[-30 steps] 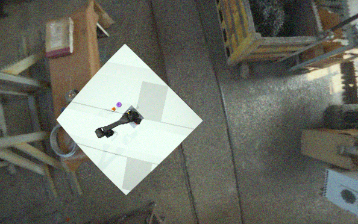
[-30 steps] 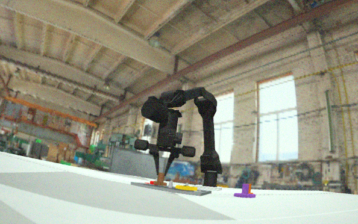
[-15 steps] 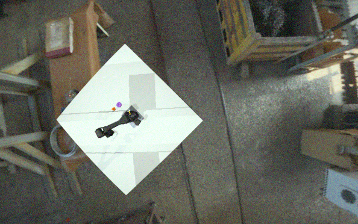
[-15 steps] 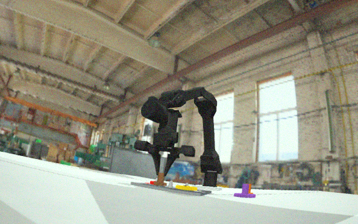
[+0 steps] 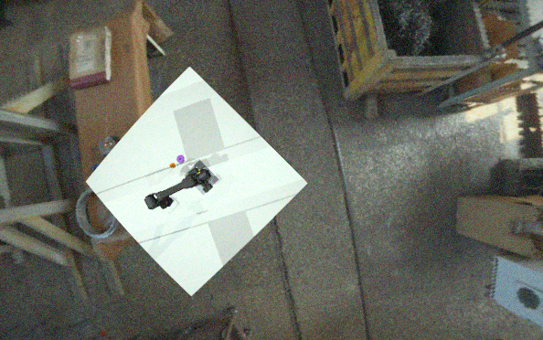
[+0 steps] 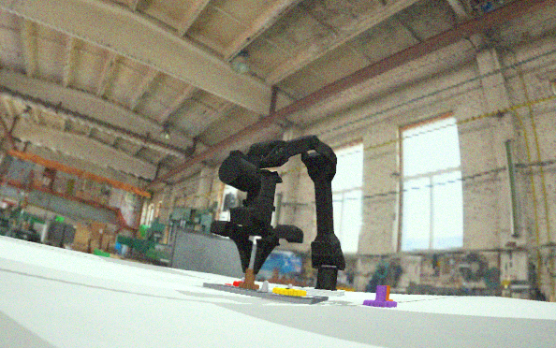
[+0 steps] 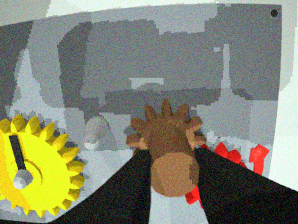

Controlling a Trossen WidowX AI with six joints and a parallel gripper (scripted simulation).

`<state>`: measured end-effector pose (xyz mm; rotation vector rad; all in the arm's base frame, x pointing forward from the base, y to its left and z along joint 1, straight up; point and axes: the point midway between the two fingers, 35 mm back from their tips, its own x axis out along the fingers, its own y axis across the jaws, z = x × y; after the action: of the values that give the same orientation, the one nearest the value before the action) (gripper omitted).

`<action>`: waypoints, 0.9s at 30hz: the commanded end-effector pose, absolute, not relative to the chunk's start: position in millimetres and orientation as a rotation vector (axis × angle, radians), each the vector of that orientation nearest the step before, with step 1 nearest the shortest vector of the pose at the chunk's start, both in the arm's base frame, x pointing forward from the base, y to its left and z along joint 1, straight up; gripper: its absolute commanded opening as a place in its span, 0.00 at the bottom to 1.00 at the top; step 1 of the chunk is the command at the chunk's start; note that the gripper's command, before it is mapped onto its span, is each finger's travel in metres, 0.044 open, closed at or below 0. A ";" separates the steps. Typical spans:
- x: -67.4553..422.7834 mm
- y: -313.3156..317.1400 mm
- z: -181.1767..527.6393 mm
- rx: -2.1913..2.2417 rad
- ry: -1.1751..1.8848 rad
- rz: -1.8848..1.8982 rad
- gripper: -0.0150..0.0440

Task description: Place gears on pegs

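Wrist view: yellow gear cut off by left edge; red gear largely obscured behind brown gear and gripper fingers

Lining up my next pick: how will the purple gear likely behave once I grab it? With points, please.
The purple gear (image 5: 180,159) (image 6: 379,303) will probably feel stiff, since its teeth and upright post look solid and moulded. It seems unlikely to tip if nudged, as its toothed disc is wide and flat on the table. Gripped by the narrower post, it might twist a little.
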<state>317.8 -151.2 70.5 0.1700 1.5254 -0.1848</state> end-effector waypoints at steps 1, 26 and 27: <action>316.9 -151.0 70.2 0.138 1.531 -0.154 0.48; 315.0 -16.9 110.9 0.343 1.514 -0.333 0.94; 311.6 -2.1 110.7 0.383 1.508 -0.369 0.98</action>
<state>324.7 -55.6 112.4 0.2348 1.5215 -0.2343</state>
